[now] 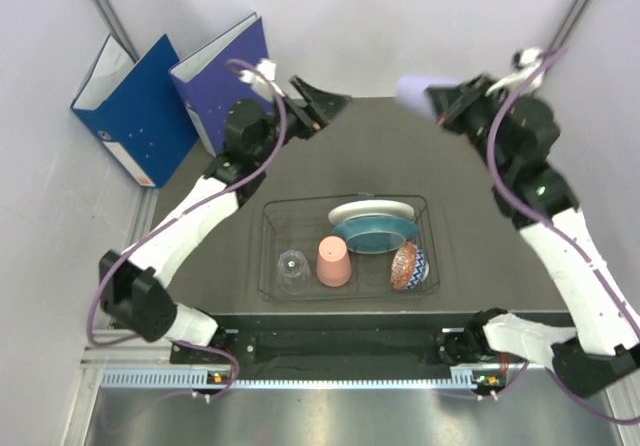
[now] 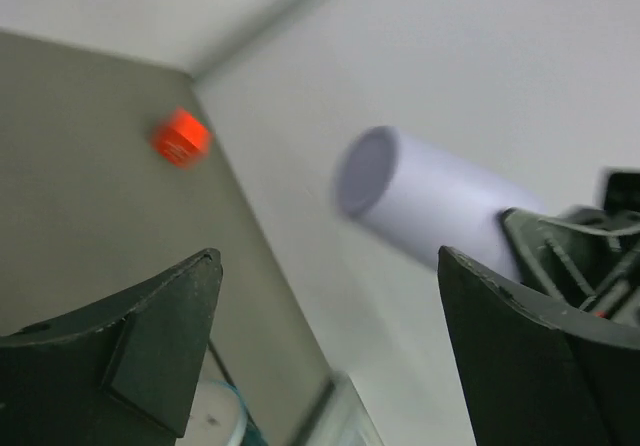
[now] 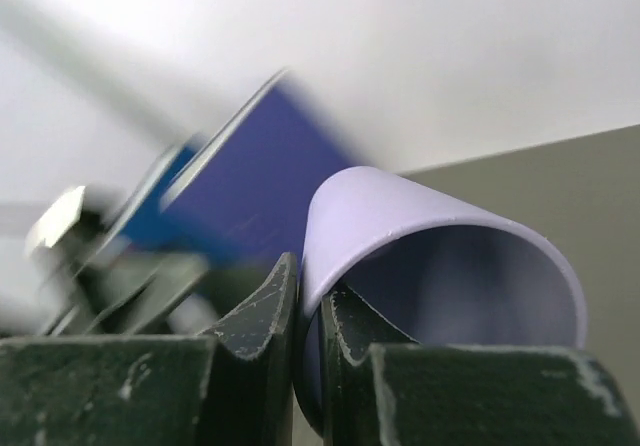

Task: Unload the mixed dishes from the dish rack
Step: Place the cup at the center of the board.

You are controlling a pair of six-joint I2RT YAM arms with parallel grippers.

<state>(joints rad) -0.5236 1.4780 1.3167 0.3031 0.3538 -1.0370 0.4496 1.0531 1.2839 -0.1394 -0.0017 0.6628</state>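
Right gripper [image 3: 310, 291] clenched on the wall of the lavender cup [image 3: 440, 266], one finger inside the rim, one outside. Cup carried on its side in the air at the far right of the table [image 1: 350, 151], well apart from the rack. Left gripper [image 1: 322, 106] released, jaws wide, nothing between them, raised at far middle and facing the cup. Two blue binders [image 1: 140, 106] stand at far left, behind the left arm. Dish rack [image 1: 432, 241] near middle, between the arms. In it:
- white plate [image 1: 370, 210] and teal plate [image 1: 375, 232] on edge, far right, close together
- salmon-pink cup [image 1: 333, 261] mouth-down, middle
- clear glass [image 1: 291, 269] just left of it
- small red-patterned bowl [image 1: 407, 266] on edge, near right

Small red block [image 2: 181, 137] blurred, on the tabletop by its far edge
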